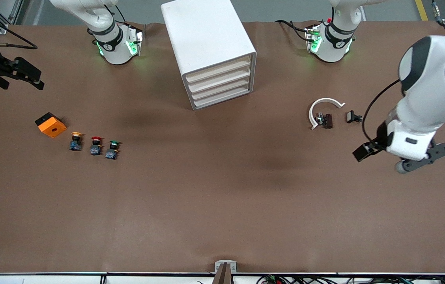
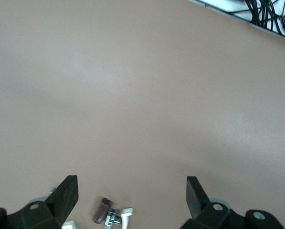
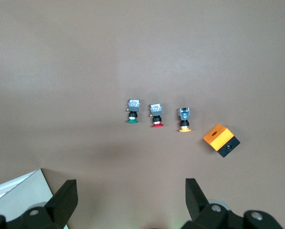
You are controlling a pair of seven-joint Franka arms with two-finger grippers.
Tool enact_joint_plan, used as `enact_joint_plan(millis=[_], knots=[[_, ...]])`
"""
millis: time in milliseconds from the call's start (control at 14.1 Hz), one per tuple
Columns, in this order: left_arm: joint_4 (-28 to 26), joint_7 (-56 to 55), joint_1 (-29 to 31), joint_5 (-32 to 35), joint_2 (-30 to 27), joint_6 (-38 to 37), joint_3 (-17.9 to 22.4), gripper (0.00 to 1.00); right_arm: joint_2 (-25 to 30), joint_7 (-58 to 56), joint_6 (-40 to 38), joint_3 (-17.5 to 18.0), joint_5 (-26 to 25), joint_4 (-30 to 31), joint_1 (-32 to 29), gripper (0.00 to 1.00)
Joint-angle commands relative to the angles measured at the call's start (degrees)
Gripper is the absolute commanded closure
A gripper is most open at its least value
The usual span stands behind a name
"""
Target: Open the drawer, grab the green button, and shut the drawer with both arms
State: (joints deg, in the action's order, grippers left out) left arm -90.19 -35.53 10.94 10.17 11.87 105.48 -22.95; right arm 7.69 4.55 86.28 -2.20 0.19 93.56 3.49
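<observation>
The white drawer cabinet stands at the middle of the table near the arms' bases, with all drawers shut. The green-capped button stands on the open table toward the right arm's end, beside a red-capped one and a yellow-capped one. It also shows in the right wrist view. My right gripper is open and empty, high over the table's right-arm end. My left gripper is open and empty, over the table's left-arm end.
An orange and black box lies beside the yellow-capped button. A white curved part, a brown piece and a small black piece lie toward the left arm's end. The brown piece shows below the left gripper.
</observation>
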Motion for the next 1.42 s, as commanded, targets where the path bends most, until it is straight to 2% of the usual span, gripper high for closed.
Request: enact_joint_plan(millis=[0, 284, 496, 567, 780, 851, 1347], knots=[[-0.77, 3.36, 1.8, 0.11, -4.47, -3.69, -0.52, 0.0, -1.8, 0.19, -1.03, 0.7, -0.54, -3.47, -1.56, 0.0], [-0.77, 6.6, 1.8, 0.03, -8.61, -12.39, -0.61, 0.0, -1.8, 0.19, -1.82, 0.62, -0.72, -4.35, -1.82, 0.0], [-1.83, 14.85, 1.19, -1.55, -12.22, -13.29, 0.71, 0.0, -1.98, 0.1, -1.9, 0.7, -0.54, -4.27, -2.0, 0.0], [-1.91, 17.49, 0.49, -1.64, -12.83, -13.37, 2.88, 0.0, -1.98, 0.1, -1.9, 0.7, -0.54, -4.35, -2.0, 0.0], [-5.24, 23.3, -6.18, -6.37, -16.78, -13.37, 13.95, 0.0, -1.89, 0.02, -1.9, 0.7, -0.54, -4.71, -2.08, 0.0], [-5.6, 24.19, -6.28, -8.04, -17.49, -13.37, 14.85, 0.0, -1.98, 0.02, -1.9, 0.79, -0.54, -4.71, -2.0, 0.0], [-7.98, 24.72, -6.37, -9.99, -21.18, -14.08, 14.25, 0.0, -1.98, -4.28, -1.99, 0.79, -0.54, -4.71, -2.0, 0.0]])
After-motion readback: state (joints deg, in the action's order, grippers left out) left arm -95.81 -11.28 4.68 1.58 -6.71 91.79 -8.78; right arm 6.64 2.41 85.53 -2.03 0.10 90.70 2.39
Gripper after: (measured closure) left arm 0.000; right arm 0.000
